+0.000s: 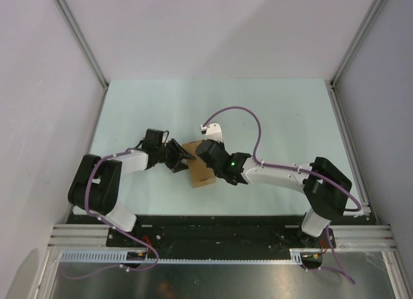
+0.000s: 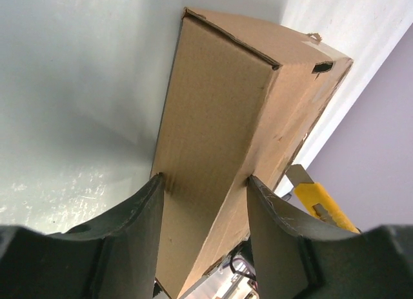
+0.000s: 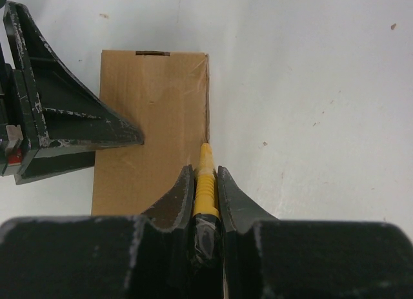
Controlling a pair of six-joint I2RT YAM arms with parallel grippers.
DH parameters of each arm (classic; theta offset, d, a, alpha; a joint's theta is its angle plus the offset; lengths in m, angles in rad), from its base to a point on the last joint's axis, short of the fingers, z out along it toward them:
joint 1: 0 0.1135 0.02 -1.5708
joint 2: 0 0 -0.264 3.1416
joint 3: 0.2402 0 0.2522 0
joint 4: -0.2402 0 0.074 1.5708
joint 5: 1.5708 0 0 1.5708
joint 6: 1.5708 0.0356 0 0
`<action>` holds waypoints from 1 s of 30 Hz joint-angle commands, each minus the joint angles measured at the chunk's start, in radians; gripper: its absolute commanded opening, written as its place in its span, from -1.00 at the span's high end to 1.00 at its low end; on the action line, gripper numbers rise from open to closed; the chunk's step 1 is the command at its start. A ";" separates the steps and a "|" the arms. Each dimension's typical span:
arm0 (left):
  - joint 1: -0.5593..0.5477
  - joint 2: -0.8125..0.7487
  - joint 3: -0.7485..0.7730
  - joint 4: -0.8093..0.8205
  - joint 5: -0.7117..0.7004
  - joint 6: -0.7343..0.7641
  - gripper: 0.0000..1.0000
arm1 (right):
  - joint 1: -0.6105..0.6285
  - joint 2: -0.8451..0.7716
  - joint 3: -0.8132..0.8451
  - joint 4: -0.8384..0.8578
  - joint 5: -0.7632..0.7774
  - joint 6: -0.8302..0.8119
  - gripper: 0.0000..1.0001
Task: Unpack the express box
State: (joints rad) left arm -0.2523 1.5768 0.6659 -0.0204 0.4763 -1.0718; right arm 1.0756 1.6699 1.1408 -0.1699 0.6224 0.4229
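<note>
express box (image 3: 151,112): plain brown cardboard, flap closed | left gripper (image 2: 203,183): clamped across the box | right gripper (image 3: 205,176): pinching yellow utility knife (image 3: 204,162), tip at the box's edge

The left arm (image 1: 106,183) folds at the elbow and reaches rightward. The left hand (image 2: 204,183) is clamped across the express box (image 2: 219,105), one finger on each side. The right arm (image 1: 277,173) stretches leftward, and the right hand (image 3: 205,171) is pinched tight on a yellow utility knife (image 3: 205,186).
</note>
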 commanded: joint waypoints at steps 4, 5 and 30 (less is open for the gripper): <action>0.008 0.018 -0.002 -0.085 -0.084 0.010 0.00 | 0.014 0.005 -0.009 -0.073 -0.046 0.031 1.00; 0.008 0.017 0.003 -0.085 -0.081 0.022 -0.10 | 0.007 0.008 -0.009 -0.065 -0.049 0.027 1.00; 0.022 0.024 0.400 -0.147 -0.105 0.553 -0.80 | -0.138 0.065 0.079 0.158 -0.291 -0.276 1.00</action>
State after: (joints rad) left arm -0.2329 1.5467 0.9302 -0.1661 0.3252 -0.6659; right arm 0.9520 1.7340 1.1847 -0.0978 0.4038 0.2253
